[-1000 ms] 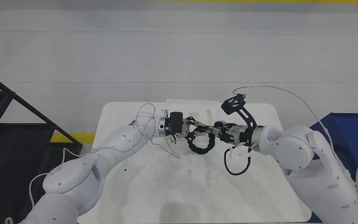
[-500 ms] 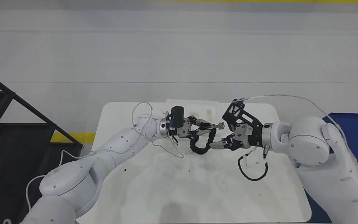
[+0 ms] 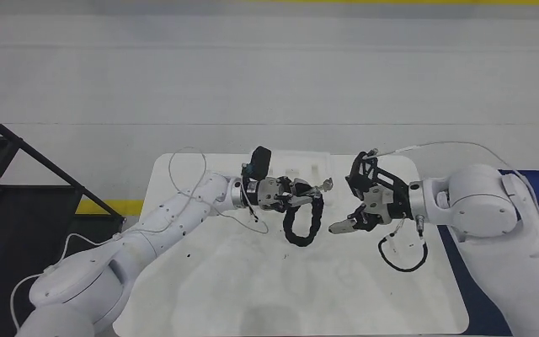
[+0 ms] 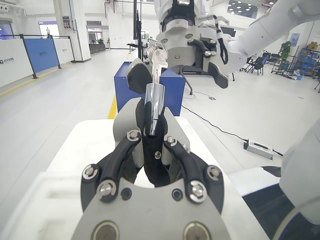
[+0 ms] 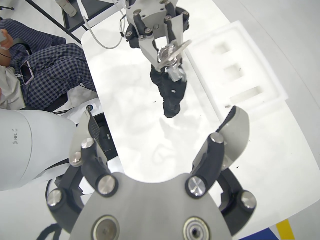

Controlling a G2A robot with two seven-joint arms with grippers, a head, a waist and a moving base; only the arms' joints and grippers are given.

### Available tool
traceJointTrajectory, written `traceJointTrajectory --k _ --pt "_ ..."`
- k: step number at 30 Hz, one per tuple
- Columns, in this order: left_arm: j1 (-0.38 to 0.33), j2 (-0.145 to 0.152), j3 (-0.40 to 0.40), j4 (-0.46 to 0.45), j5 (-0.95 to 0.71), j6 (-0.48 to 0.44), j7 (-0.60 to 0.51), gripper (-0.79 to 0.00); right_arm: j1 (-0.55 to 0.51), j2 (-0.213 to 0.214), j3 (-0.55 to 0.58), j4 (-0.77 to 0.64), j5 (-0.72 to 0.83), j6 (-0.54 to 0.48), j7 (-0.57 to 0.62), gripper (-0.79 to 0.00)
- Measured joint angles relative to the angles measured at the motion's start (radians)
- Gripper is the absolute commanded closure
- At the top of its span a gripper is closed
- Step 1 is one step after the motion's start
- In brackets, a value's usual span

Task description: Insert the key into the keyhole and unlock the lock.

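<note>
Pinched between the closed-in fingers of the left gripper [image 4: 151, 122]: shiny chrome cylinder lock [image 4: 154, 101], with its black sheathed cable loop [image 3: 301, 227] hanging below. Held aloft over the white table [image 3: 210, 278]. Seated in the free end of the cylinder: flat silver key [image 4: 157, 56], with a ring and further keys at its head. Opposite, apart from the key: right gripper [image 5: 160, 121], fingers spread wide, nothing between them. On the far side of the table, near the lock: white foam tray [image 5: 250, 51] with rectangular recesses.
</note>
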Motion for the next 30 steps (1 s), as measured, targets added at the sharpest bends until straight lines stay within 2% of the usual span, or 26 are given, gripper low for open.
traceJointTrajectory --k 4,9,15,18,21,25,30 --pt "-0.020 0.018 0.066 -0.014 -0.029 0.001 -0.001 0.000 0.003 0.002 -0.007 0.051 0.085 -0.033 -0.034 -0.785" --pt "-0.068 0.039 0.135 -0.035 -0.076 0.001 -0.022 0.000 0.003 0.002 -0.007 0.049 0.078 -0.031 -0.032 -0.785" --pt "-0.086 0.062 0.145 -0.066 -0.119 0.001 -0.097 0.000 0.001 0.002 -0.007 0.048 0.077 -0.030 -0.035 -0.785" --pt "-0.085 0.073 0.145 -0.086 -0.151 0.001 -0.134 0.000 -0.008 0.005 -0.008 0.032 0.026 -0.051 -0.058 -0.785" --pt "-0.082 0.083 0.145 -0.104 -0.188 0.001 -0.176 0.000 0.000 0.014 -0.029 0.006 -0.066 -0.119 -0.119 -0.785" --pt "-0.080 0.094 0.145 -0.127 -0.230 0.001 -0.230 0.000 0.041 0.051 -0.104 0.034 -0.246 -0.238 -0.239 -0.785" --pt "-0.080 0.105 0.145 -0.143 -0.275 0.001 -0.286 0.000 0.092 0.095 -0.137 0.106 -0.383 -0.466 -0.473 -0.785"
